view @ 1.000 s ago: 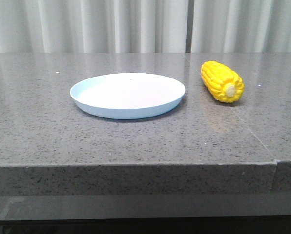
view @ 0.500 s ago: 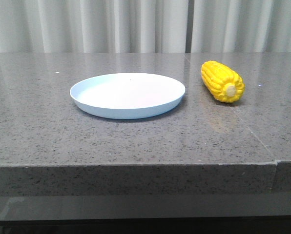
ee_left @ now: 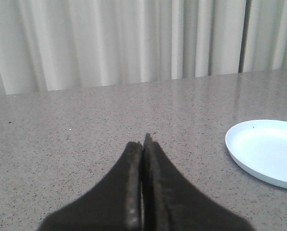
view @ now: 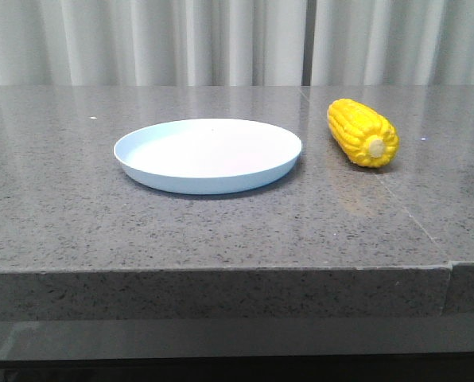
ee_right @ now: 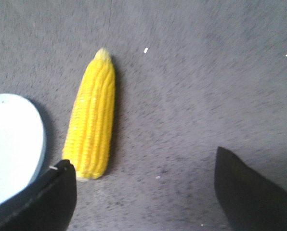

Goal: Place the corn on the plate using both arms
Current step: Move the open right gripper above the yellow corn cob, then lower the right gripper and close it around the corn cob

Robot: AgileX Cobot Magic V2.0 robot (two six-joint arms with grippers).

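Front view: a short bright yellow plastic-looking corn cob (view: 362,132) lies right of a round pale blue shallow plate (view: 208,155), apart, on a speckled grey stone table (view: 221,231) before pale curtains (view: 141,40).

Left wrist view: the black left gripper (ee_left: 143,144) is closed, empty.

Right wrist view: the black right gripper (ee_right: 143,180) is spread wide above the table, empty, the corn near one finger.

My front camera looks level and forward over the table's near edge toward the curtain. My left wrist camera faces the curtain too; my right wrist camera looks steeply down, close. All three share the plate (view: 208,155).
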